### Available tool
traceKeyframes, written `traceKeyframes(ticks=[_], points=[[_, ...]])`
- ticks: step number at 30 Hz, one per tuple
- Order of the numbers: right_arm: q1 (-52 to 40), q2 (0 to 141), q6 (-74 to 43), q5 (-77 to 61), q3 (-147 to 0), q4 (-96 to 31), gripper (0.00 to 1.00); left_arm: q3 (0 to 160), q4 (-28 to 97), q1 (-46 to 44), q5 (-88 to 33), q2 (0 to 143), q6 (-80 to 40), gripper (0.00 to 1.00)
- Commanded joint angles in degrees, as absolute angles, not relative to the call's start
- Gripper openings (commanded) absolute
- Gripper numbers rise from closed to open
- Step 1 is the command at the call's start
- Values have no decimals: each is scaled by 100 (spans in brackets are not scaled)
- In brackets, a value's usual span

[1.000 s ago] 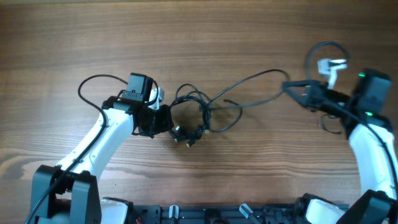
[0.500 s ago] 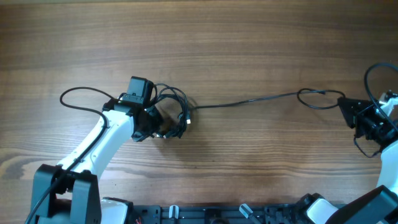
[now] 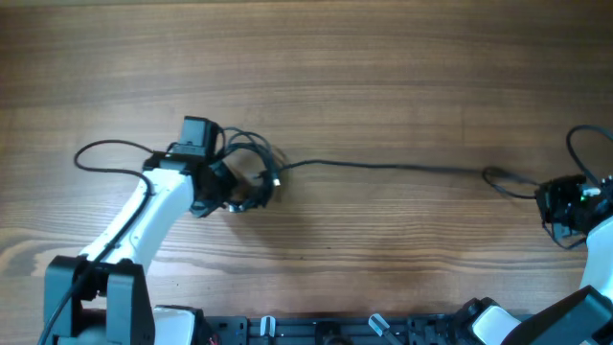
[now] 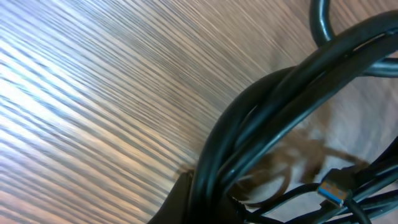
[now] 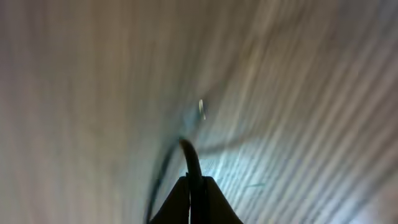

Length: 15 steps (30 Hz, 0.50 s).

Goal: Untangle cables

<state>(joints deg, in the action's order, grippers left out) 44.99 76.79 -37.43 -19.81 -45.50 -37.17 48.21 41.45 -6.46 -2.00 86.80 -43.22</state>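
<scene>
A tight bundle of black cables point(image 3: 257, 172) lies left of centre, and my left gripper point(image 3: 233, 192) is shut on it. In the left wrist view the bundle of cords point(image 4: 273, 118) fills the lower right of the frame, pinched in the gripper point(image 4: 211, 194), with a blue-tipped plug point(image 4: 333, 188) beside it. One single cable point(image 3: 393, 166) runs almost straight out of the bundle to the far right. There my right gripper point(image 3: 548, 199) is shut on its end. In the right wrist view that thin cable point(image 5: 188, 152) sticks out of the closed gripper point(image 5: 194, 183).
The left arm's own thicker wire point(image 3: 101, 153) loops out to its left. The right arm's wire point(image 3: 584, 134) arcs at the right edge. The wooden table point(image 3: 383, 77) stretches behind both arms; the arm bases point(image 3: 316, 331) sit along the front edge.
My right gripper has pulled its cable far to the right and drawn it straight. My left gripper has moved left with the bundle, which has tightened.
</scene>
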Motion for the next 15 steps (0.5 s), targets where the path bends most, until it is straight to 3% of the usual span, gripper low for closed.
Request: traceKeyframes(ticks=[1,7,12,15], points=[[4519,7596,-4115,-1337,-4600,-3717,9,4744,4289,16,89,8713,-4458,4],[4519,7596,-4097,-1411,-4600,-3693,9,4744,4397,1063,-554,8713,-4517,4],[4462,7596,-3817,-1715,-4600,-3603,10,4744,4294,1197,-1048,8713,-3940,4],[4204,7596,-3573,-1806,-4600,-3472,26,4740,4292,1122,-1046,8713,-3940,4]])
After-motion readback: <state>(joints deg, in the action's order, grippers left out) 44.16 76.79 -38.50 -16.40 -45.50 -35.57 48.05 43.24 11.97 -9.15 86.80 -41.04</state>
